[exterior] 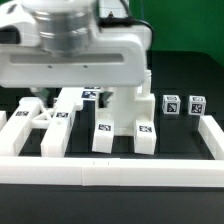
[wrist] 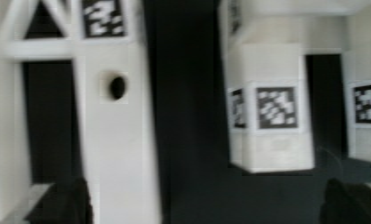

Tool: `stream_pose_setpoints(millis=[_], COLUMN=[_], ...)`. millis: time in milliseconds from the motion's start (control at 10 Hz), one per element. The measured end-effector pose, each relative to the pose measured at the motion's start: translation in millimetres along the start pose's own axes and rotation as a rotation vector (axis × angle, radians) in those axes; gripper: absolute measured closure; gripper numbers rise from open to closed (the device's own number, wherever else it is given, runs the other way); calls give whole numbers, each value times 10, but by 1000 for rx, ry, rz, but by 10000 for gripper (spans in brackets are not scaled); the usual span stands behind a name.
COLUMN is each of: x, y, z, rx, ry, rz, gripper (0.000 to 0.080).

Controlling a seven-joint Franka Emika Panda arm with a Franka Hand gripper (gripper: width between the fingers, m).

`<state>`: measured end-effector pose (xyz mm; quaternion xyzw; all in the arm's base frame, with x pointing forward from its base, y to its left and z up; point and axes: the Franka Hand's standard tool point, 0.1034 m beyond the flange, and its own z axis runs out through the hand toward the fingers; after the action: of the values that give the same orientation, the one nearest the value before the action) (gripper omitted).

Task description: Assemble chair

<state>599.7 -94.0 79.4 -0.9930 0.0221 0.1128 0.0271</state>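
Observation:
The chair lies in loose white tagged parts on the black table. The X-braced frame point(exterior: 45, 122) is at the exterior view's left. One upright piece with two legs stands in the middle, and two small cubes point(exterior: 172, 104) point(exterior: 197, 104) sit at the right. My gripper point(exterior: 80, 88) hangs low over the frame and the upright piece, its white body hiding what lies behind. In the wrist view my gripper point(wrist: 203, 205) is open, its dark fingertips point(wrist: 57, 205) wide apart. A frame bar with a hole point(wrist: 114, 86) runs between them, untouched. A tagged leg stands beside it.
Long low white border rails close the area in: one along the front point(exterior: 110, 172), one at the exterior view's right point(exterior: 210, 135), one at its left point(exterior: 14, 132). Black table shows between the parts point(exterior: 122, 140).

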Motion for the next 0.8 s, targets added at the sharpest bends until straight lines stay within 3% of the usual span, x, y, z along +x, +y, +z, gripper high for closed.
stream_pose_setpoints(millis=[300, 800], x=[31, 24], y=[84, 208], z=[11, 304], rx=[-43, -46], ry=[182, 151], rz=[16, 29], gripper=[151, 151])
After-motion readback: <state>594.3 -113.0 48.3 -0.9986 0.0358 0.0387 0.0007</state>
